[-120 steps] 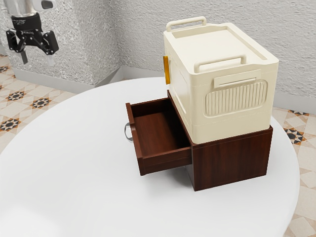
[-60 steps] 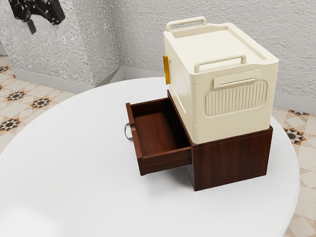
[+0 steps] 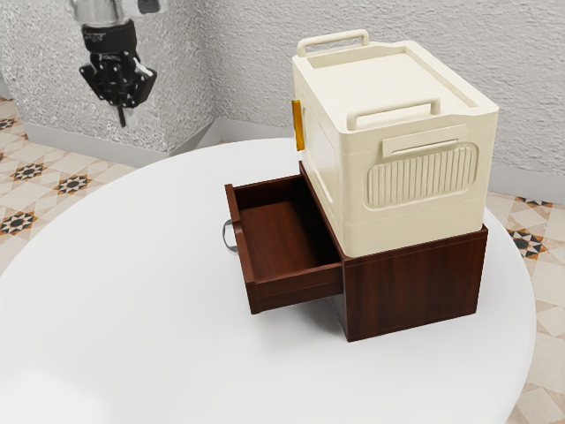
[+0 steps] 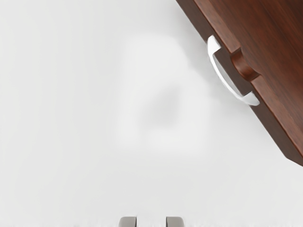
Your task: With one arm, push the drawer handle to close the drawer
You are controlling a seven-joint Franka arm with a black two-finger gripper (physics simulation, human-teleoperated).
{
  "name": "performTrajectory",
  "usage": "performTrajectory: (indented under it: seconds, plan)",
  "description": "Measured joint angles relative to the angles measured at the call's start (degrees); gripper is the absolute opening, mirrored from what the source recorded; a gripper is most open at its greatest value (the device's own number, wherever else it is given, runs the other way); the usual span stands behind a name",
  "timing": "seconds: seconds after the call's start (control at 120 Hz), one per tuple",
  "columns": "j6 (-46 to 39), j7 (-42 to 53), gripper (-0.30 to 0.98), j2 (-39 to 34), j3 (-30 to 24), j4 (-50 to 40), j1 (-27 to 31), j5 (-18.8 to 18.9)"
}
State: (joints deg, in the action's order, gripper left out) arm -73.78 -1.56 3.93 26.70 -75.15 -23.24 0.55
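Swinging lower and nearer the unmoved, open drawer (image 3: 247, 265), the pincer (image 3: 125, 120) has turned, fingers partly spread, nothing held, well apart from the drawer's front handle (image 4: 222, 81); alignment judged under way, push pending.

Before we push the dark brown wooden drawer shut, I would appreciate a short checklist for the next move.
1. Drawer still to be closed: ok, it stands out from its dark brown cabinet.
2. Drawer interior free of items, where visible: ok.
3. Curved silver metal handle unobstructed: ok.
4. Black two-finger gripper at the handle: not ok, it hangs well away in the air.
5. Gripper empty: ok.
6. Cream ribbed plastic box fixed to the cabinet: cannot tell; it sits on top.
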Motion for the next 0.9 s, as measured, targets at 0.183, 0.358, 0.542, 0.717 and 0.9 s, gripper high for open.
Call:
performTrajectory:
  seconds: [0.183, 0.358, 0.542, 0.717, 0.9]
  plan:
    - [-3.1, -0.4, -0.07, -3.4, -7.8, -10.7, 2.2, 4.0]
    - [-9.6, -0.7, -0.09, -4.9, -8.9, -20.1, -0.2, 5.2]
    - [-17.8, -0.7, -0.10, -6.9, -8.4, -29.8, -0.9, 5.4]
    - [-24.6, 0.5, -0.10, -9.1, -8.3, -36.7, 3.8, 5.5]
    - [-31.3, 3.1, -0.10, -8.9, -8.2, -40.5, 2.0, 5.7]
